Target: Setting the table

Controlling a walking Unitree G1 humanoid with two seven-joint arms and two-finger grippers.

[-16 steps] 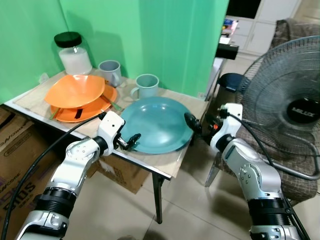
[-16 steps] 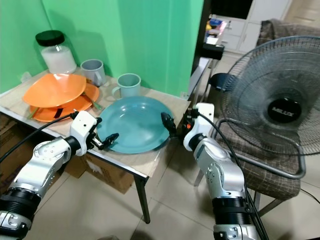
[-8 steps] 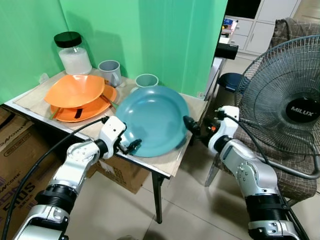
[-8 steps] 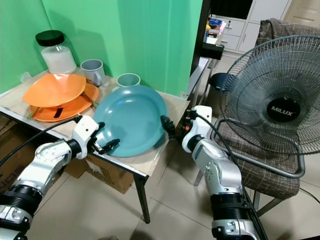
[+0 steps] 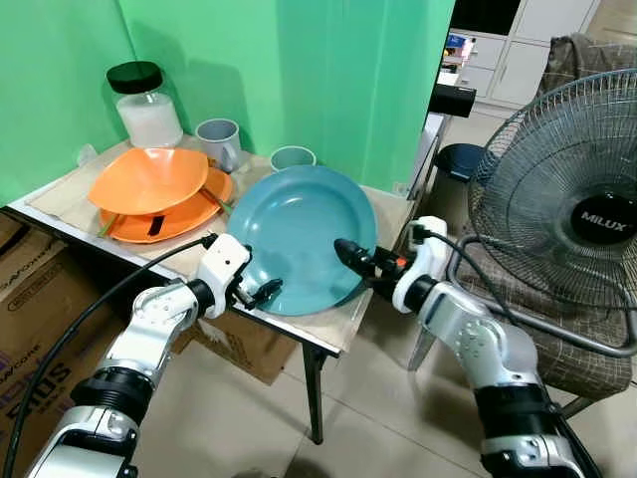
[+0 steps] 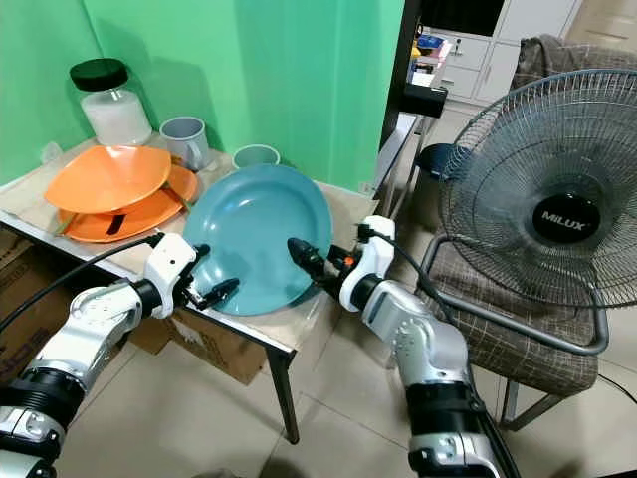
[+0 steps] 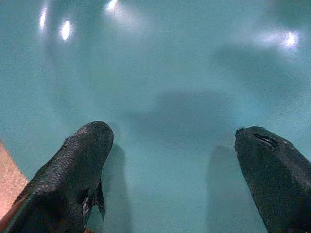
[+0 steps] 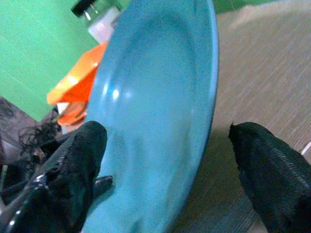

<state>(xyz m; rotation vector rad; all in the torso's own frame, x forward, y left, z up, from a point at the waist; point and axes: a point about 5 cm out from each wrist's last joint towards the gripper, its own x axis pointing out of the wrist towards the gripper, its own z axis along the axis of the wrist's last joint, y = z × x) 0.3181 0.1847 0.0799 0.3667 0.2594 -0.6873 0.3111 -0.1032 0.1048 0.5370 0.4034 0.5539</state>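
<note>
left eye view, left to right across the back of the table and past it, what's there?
jar → gray mug → green cup → fan

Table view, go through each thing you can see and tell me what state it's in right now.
teal plate: tilted up on edge
left gripper: open, at plate's near rim
right gripper: open, straddling plate's right rim
orange bowl: stacked on orange plate
jar: lidded, upright
two mugs: upright
</note>
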